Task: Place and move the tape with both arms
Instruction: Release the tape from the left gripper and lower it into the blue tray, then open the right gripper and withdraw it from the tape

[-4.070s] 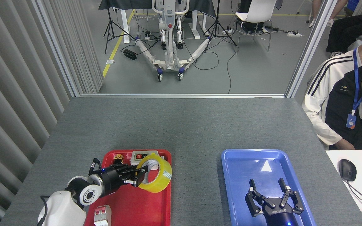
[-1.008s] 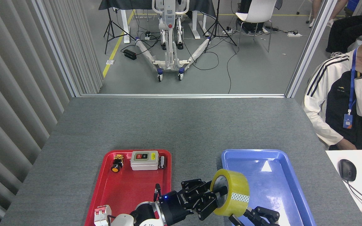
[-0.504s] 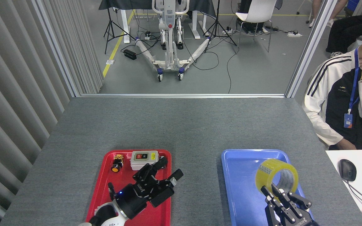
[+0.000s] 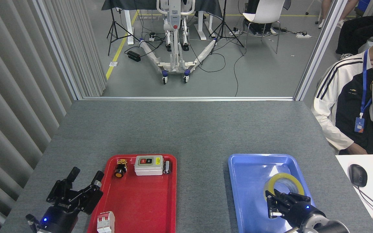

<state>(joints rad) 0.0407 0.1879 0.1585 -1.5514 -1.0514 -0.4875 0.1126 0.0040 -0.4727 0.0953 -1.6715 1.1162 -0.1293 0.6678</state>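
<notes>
The tape (image 4: 283,181), a yellow translucent roll, is held tilted above the right half of the blue tray (image 4: 248,168). My right gripper (image 4: 278,202) comes in from the bottom edge, and its black fingers are closed on the roll's near rim. My left gripper (image 4: 86,173) stands open over the grey table at the left edge of the red tray (image 4: 141,200), with nothing between its fingers. Its blue light shows near the bottom edge.
The red tray holds a grey switch box (image 4: 148,165), a small push button (image 4: 119,170) and a red-and-white breaker (image 4: 105,221). A person (image 4: 351,106) sits at the table's right side. A white desk with a mouse (image 4: 357,174) adjoins at the lower right.
The right gripper has tipped the tape from upright towards flat, still in the air over the blue tray. The open left gripper has pulled back leftward off the red tray.
</notes>
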